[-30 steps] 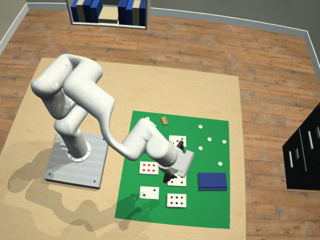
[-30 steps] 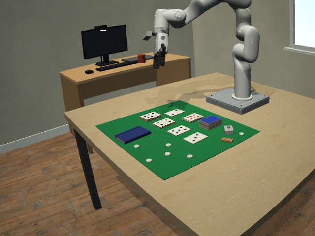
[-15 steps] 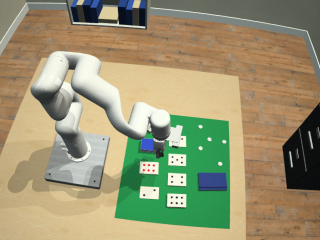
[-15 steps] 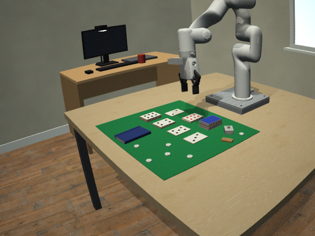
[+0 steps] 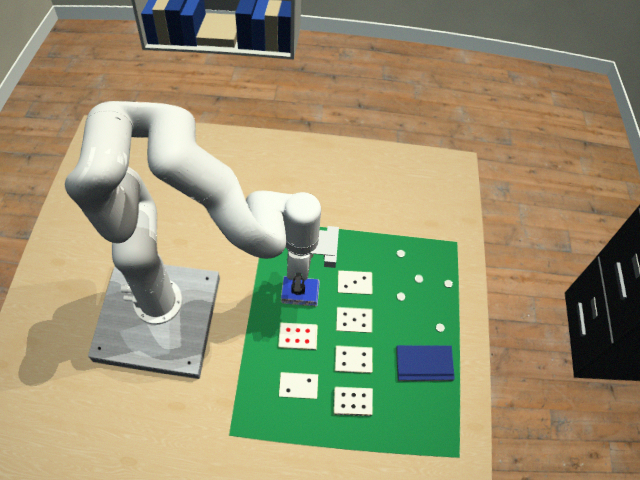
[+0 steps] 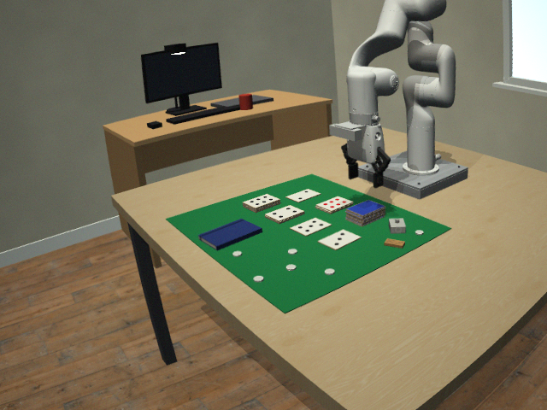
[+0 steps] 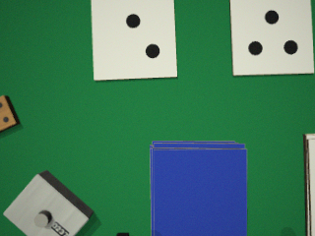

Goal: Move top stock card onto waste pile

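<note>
Blue-backed stock (image 6: 365, 210) sits at about half past ten on the green mat (image 6: 308, 282), squared in a stack so its top card can be lifted alone. The gripper (image 6: 366, 172) hangs above it with fingers (image 6: 352, 168) spread to their widest and holding nothing, which suits a descent over the card's edges. The waste is probably the red-pip card (image 5: 297, 335) just toward six o'clock, though only one face shows.
</note>
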Action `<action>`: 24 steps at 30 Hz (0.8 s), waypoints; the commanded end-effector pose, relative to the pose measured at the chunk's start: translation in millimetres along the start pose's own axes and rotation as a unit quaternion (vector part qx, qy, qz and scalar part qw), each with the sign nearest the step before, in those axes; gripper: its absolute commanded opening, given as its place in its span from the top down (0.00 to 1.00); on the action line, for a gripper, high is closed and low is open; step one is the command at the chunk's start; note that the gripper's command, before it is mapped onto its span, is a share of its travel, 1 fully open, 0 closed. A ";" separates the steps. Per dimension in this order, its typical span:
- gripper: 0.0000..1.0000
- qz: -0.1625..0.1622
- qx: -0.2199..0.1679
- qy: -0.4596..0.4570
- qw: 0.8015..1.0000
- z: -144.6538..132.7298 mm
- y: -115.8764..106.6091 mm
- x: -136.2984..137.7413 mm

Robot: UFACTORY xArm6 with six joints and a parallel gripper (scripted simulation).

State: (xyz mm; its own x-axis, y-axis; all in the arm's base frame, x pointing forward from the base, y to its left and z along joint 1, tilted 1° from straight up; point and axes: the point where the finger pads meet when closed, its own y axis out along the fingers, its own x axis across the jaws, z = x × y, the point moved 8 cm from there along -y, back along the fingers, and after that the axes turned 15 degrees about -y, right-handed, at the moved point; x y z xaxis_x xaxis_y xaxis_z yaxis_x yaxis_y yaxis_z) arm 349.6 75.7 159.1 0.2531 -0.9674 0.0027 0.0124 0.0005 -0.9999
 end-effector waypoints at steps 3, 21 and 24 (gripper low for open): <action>0.00 -0.002 0.001 0.000 1.000 0.7 -0.2 -1.5; 0.13 -0.002 0.001 0.000 1.000 0.7 4.0 -1.4; 0.13 -0.002 0.001 0.000 1.000 0.7 6.5 -1.4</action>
State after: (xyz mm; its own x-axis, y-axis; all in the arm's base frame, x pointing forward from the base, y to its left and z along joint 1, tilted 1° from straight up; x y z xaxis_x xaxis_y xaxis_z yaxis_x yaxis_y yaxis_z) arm 348.8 77.0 154.1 0.2539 -0.9672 0.0056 0.0107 -0.0030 -0.9999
